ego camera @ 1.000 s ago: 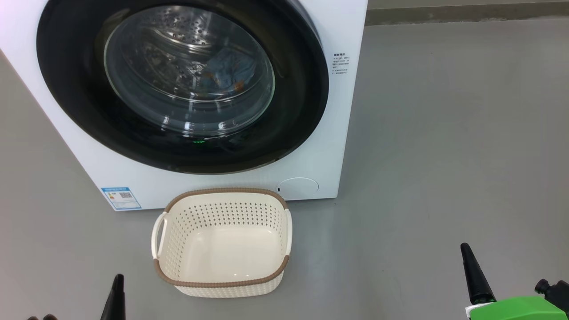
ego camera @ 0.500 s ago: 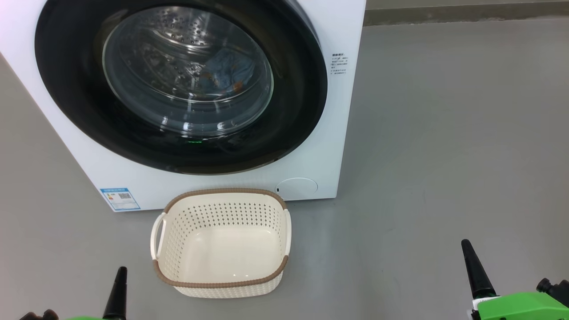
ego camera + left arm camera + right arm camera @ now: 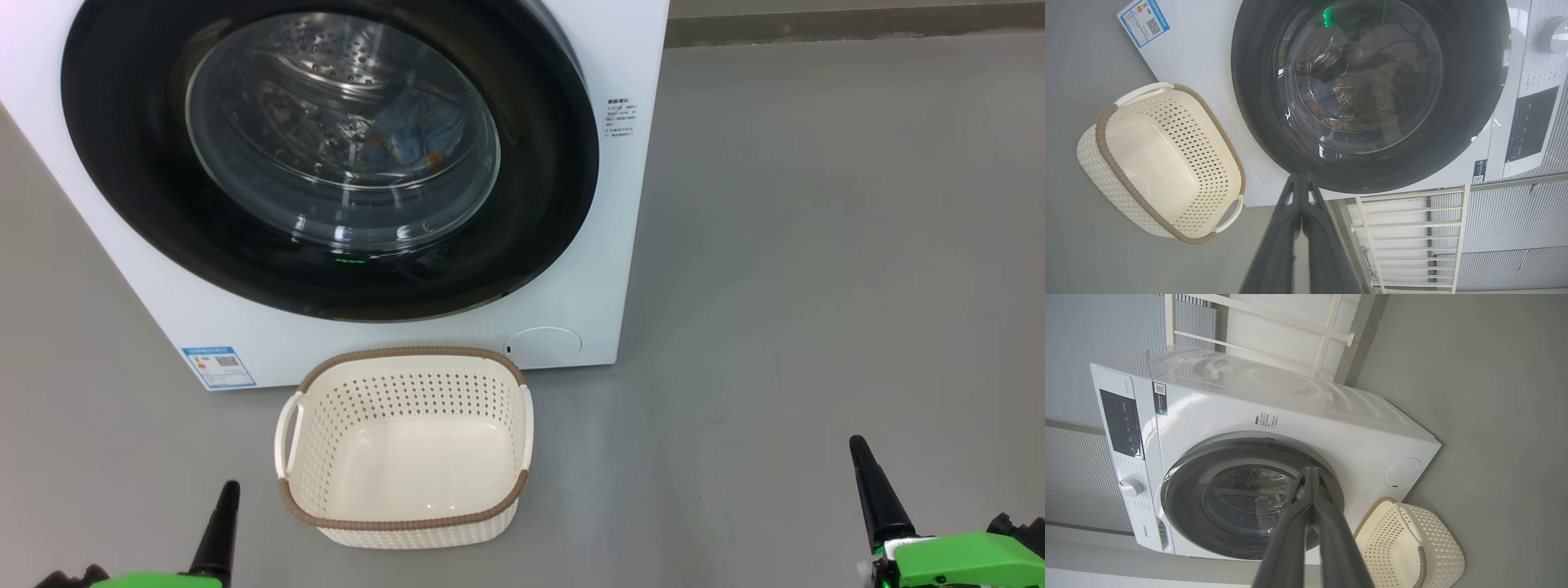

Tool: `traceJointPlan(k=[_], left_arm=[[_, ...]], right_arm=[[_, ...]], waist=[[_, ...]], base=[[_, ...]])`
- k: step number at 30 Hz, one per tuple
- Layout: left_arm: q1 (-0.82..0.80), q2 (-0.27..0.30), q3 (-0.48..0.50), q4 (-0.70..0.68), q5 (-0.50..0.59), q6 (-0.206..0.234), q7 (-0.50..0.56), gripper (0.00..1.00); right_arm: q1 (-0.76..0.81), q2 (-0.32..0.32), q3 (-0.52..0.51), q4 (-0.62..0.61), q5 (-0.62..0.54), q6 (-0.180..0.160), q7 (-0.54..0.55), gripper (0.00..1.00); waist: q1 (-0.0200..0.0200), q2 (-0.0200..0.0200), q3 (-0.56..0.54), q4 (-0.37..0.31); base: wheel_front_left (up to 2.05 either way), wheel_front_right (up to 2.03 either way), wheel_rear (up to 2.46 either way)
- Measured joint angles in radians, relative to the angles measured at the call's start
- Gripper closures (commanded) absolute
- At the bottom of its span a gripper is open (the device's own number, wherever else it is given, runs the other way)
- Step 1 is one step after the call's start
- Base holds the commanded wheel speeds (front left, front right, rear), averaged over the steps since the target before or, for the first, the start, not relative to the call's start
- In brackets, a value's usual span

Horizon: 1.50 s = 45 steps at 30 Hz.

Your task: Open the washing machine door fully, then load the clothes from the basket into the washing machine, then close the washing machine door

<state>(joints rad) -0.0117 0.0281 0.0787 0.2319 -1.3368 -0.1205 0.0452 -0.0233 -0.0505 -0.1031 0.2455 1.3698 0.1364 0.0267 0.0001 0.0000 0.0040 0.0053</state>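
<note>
The washing machine door [image 3: 539,163] is seen shut against the washing machine [image 3: 612,269], with the clothes [image 3: 416,131] glimpsed through it inside the drum [image 3: 326,57], toward 3 o'clock of the glass. The basket [image 3: 404,396] is set on the floor [image 3: 775,286] just before the machine, at 6 o'clock of the door. The left claw [image 3: 229,500] is pinched together on nothing at the basket's 8 o'clock, and the right claw [image 3: 863,464] is likewise pressed together, well apart at 3 o'clock.
</note>
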Motion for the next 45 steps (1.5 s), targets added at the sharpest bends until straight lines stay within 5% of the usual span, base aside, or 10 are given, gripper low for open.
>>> traceJointPlan(k=[23,45], left_arm=[[-0.052,0.003,0.001,0.031,-0.263,-0.003,0.062,1.0],[-0.055,0.003,0.002,0.033,-0.263,-0.003,0.062,1.0]], right_arm=[[-0.033,-0.001,-0.012,0.023,0.239,-0.007,0.069,1.0],[-0.044,-0.001,-0.017,0.023,0.246,-0.007,0.07,1.0]], waist=[[0.0,0.0,-0.001,-0.005],[0.0,0.0,-0.001,-0.005]], base=[[0.0,0.0,0.0],[0.0,0.0,0.0]])
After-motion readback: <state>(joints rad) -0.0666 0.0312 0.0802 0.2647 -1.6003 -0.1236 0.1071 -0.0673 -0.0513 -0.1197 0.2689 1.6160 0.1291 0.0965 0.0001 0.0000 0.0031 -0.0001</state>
